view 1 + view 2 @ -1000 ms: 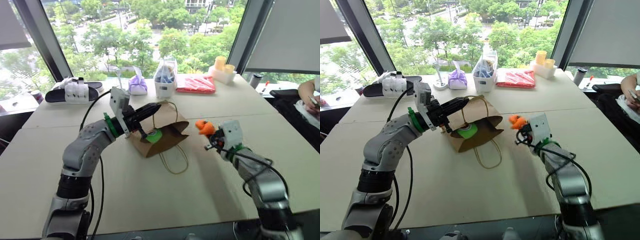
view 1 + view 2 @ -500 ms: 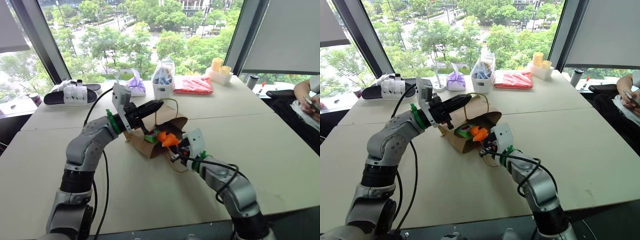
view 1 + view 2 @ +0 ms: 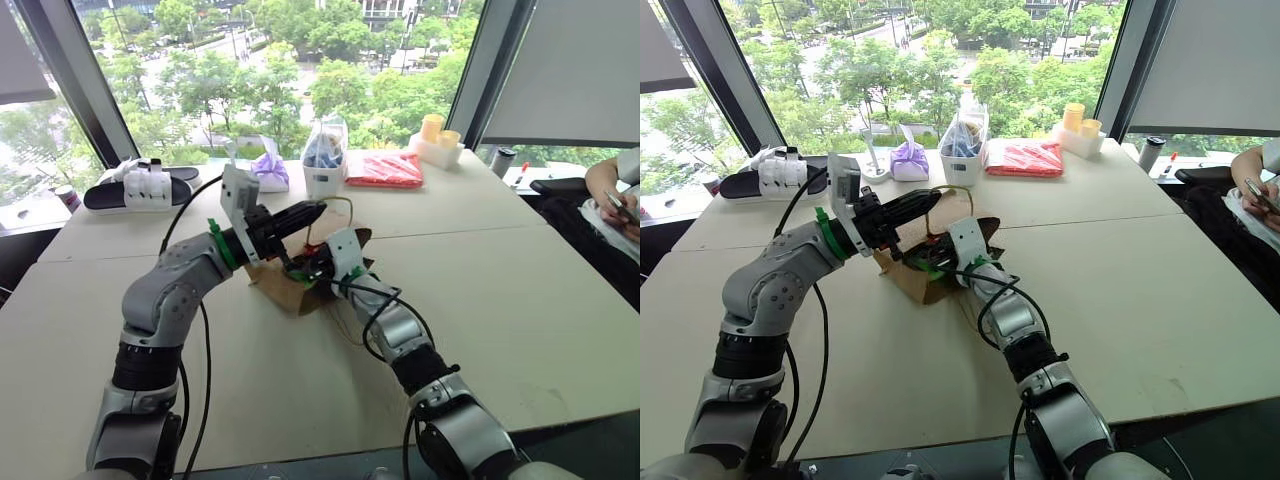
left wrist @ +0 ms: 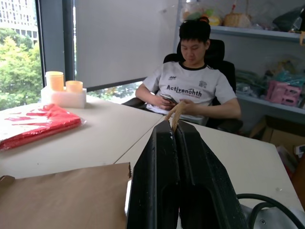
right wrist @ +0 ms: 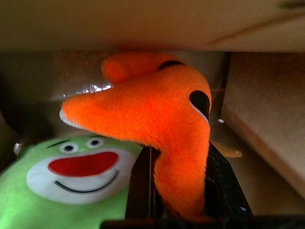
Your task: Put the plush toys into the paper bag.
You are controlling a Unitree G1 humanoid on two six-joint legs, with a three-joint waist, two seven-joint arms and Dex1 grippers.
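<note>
Window-side beige table (image 3: 520,300) holds brown paper bag (image 3: 285,290)

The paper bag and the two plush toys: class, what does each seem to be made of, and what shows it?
Paper bag: apparently matt brown kraft paper, stiff and creased. Orange toy: fuzzy pile fabric, probably synthetic plush. Green toy: similar short plush with a smoother face patch.
</note>
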